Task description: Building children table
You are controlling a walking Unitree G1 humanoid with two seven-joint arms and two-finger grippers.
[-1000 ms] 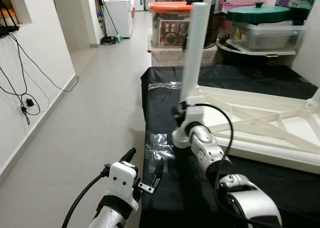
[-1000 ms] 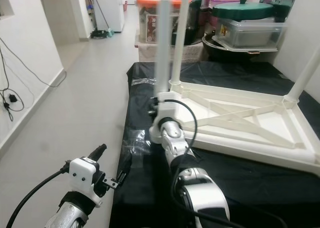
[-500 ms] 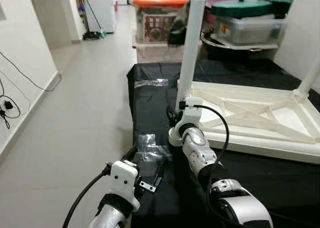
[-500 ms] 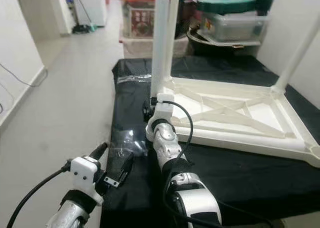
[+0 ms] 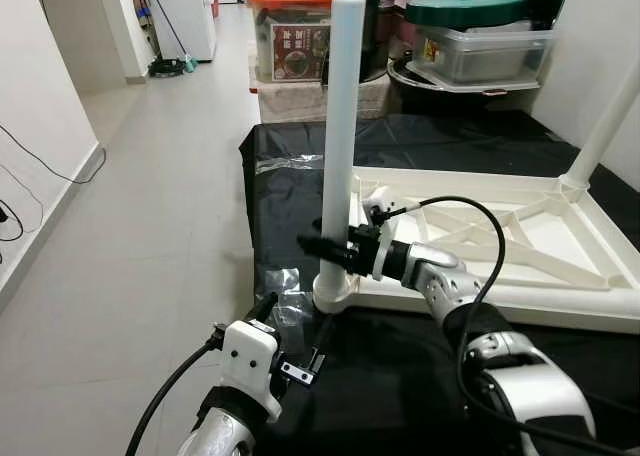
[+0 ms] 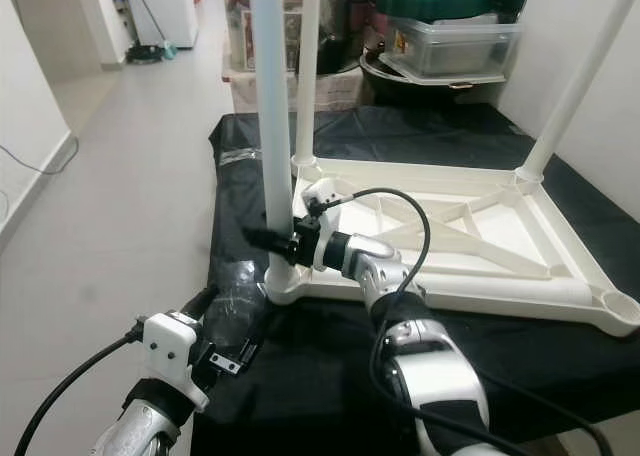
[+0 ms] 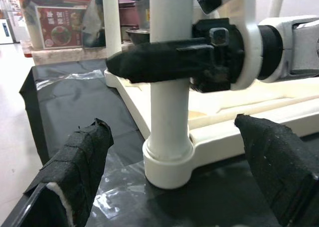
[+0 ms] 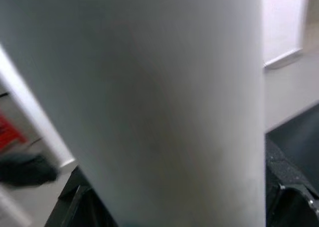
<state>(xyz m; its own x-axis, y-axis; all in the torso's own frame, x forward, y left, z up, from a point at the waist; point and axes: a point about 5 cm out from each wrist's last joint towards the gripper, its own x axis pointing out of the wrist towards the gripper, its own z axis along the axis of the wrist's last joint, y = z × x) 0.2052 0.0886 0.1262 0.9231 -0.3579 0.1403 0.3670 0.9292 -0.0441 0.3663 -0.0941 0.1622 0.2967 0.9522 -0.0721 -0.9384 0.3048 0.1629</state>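
Note:
An upside-down white children's table [image 5: 500, 276] lies on a black-covered surface. A white table leg [image 5: 341, 126] stands upright in its near left corner socket [image 5: 333, 294]. My right gripper [image 5: 330, 248] reaches in from the right and is open around this leg a little above the socket; one black finger [image 7: 159, 62] crosses the leg's front. The right wrist view has the leg [image 8: 164, 102] very close. My left gripper [image 5: 292, 326] hovers low just in front of the socket, open, its fingers [image 7: 75, 172] spread on either side of the leg's base without touching.
Two more legs stand at the far left corner [image 6: 307, 66] and far right corner [image 5: 610, 126]; the near right socket [image 6: 620, 306] holds none. Crumpled clear plastic [image 5: 290, 296] lies by the cloth's left edge. Storage boxes [image 5: 300, 46] and lidded tubs [image 5: 480, 36] stand behind. Tiled corridor floor [image 5: 150, 196] is to the left.
The camera has shifted. My right arm has swung to the right of the leg and now has its open fingers around it sideways, low down. The left gripper stays low in front, open.

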